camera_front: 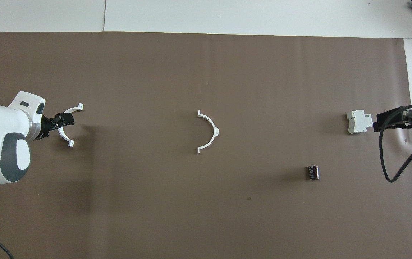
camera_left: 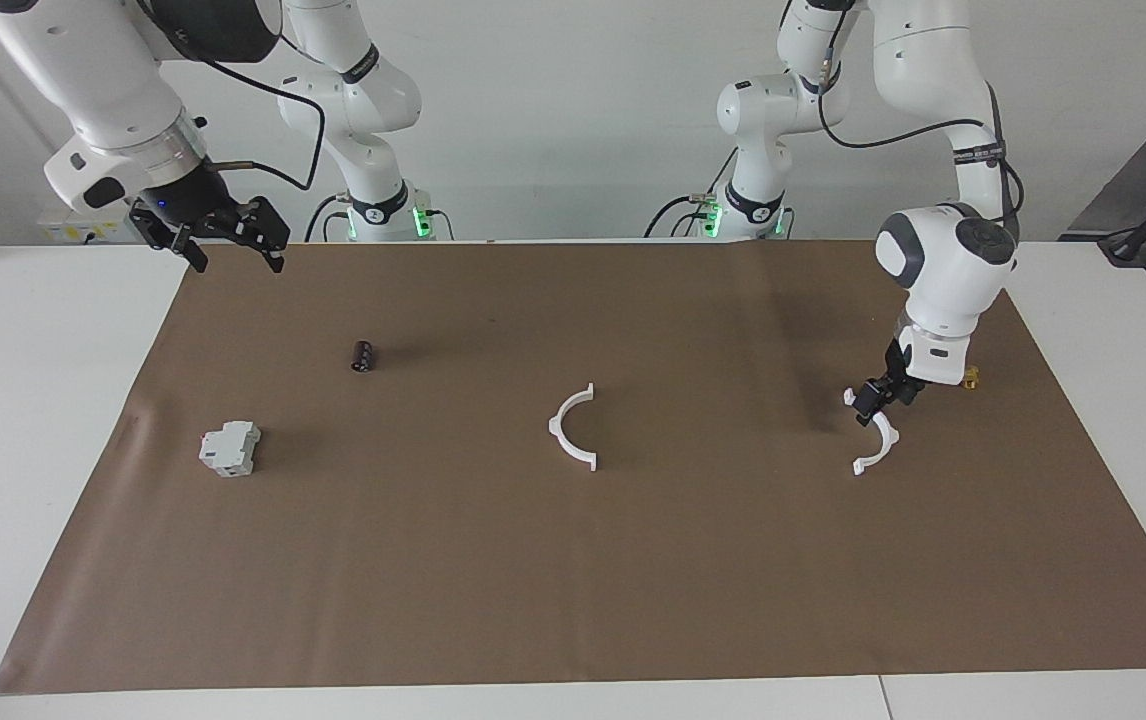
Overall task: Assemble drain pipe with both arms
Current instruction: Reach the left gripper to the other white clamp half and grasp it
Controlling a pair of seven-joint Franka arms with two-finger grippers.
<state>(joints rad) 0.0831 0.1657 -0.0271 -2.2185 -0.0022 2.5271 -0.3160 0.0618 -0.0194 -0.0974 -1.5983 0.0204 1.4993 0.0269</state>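
Two white half-rings of the drain pipe lie apart on the brown mat. One (camera_left: pixel 573 426) is at the mat's middle and also shows in the overhead view (camera_front: pixel 210 131). The other (camera_left: pixel 879 445) lies toward the left arm's end, seen from above too (camera_front: pixel 63 137). My left gripper (camera_left: pixel 879 398) is down at this second half-ring, over the part of its arc nearer the robots, and it also shows from above (camera_front: pixel 64 119). My right gripper (camera_left: pixel 231 240) is open and empty, raised over the mat's corner at the right arm's end, and it waits.
A grey-white boxy block (camera_left: pixel 230 448) sits toward the right arm's end. A small dark cylinder (camera_left: pixel 364 355) lies nearer to the robots than the block. A small yellow part (camera_left: pixel 971 378) shows beside the left wrist. The brown mat (camera_left: pixel 573 600) covers the table.
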